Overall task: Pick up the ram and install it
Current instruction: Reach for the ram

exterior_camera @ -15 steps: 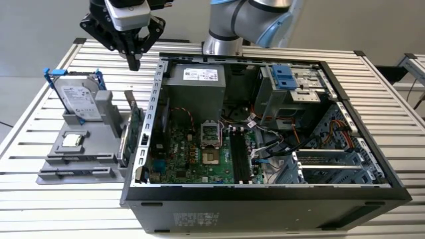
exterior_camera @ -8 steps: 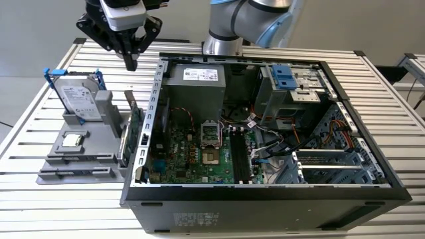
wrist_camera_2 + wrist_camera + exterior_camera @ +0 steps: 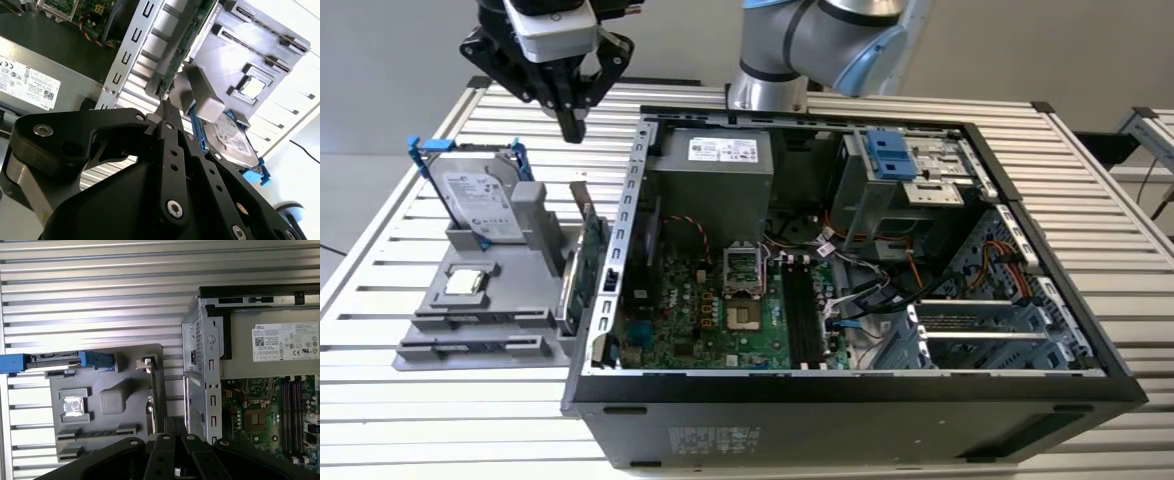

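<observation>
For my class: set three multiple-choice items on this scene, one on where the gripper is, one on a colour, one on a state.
1. In the exterior view, where does the gripper hang?
A. Above the grey holder, outside the computer case
B. Deep inside the case
C. Below the case's front edge

2. What colour are the brackets on the hard drive?
A. Red
B. Blue
C. Yellow

3. What is the gripper's state?
A. Shut on the ram
B. Shut on the hard drive
C. Shut, holding nothing

Answers:
1 A: its tip points down over the holder, to the exterior view's left of the case wall.
2 B: blue pieces frame the silver drive standing in the holder.
3 C: the fingers meet in a single dark tip with nothing between them, well above the parts.
</observation>
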Robot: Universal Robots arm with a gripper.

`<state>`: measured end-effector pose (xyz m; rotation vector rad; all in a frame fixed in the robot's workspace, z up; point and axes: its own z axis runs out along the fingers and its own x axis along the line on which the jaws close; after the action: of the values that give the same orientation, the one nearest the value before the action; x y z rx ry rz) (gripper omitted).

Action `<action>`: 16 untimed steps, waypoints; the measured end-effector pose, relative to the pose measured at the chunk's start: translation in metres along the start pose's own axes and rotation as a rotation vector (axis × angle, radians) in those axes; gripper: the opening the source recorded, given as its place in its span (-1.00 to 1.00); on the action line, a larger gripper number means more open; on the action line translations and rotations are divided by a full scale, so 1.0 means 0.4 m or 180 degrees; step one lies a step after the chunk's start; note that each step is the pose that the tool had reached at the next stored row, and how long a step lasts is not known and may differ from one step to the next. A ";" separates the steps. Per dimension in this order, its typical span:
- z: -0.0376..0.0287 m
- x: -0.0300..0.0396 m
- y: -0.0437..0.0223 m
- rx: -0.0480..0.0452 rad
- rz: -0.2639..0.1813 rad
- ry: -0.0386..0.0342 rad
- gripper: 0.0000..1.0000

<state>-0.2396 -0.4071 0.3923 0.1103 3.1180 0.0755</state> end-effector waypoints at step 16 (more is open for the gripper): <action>-0.001 0.048 -0.007 0.0000 0.0000 0.0000 -1.00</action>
<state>-0.2590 -0.4086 0.3923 0.1103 3.1180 0.0756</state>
